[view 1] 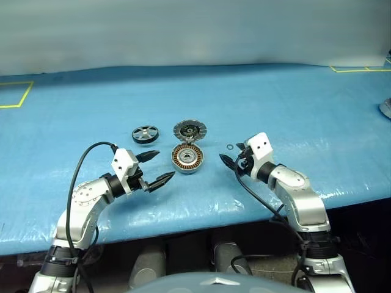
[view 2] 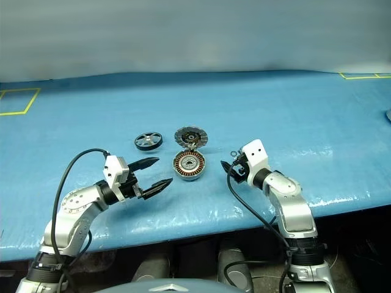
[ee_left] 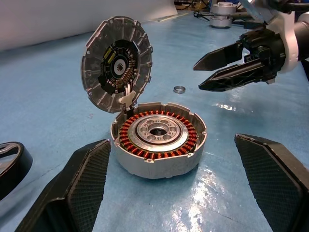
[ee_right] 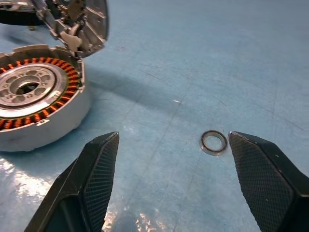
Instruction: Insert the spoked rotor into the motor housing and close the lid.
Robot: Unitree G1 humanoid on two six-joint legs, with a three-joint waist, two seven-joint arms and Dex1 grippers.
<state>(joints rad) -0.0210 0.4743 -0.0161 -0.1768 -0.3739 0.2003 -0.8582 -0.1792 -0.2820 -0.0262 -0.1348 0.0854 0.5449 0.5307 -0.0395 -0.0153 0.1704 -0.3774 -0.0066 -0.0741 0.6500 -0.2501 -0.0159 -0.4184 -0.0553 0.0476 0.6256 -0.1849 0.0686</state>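
The motor housing (view 1: pixel 187 158), a grey cup with copper windings around a silver hub, sits on the blue table mid-front. Its lid (view 1: pixel 190 129) stands up open on the hinge at the housing's far side, with the inner face toward me. Left of the lid, the spoked rotor (view 1: pixel 145 133) lies flat with its black rim and silver spokes. My left gripper (view 1: pixel 165 165) is open and empty just left of the housing and points at it. On the housing's right, my right gripper (view 1: pixel 231 160) is open and empty too, hovering low over the table.
A small metal ring (ee_right: pixel 214 142) lies on the table by the right gripper's fingers (ee_right: pixel 263 179). Yellow tape marks (view 1: pixel 15 94) sit at the far left and far right. A grey object (view 1: pixel 386 108) is at the right edge. The table's front edge runs under both arms.
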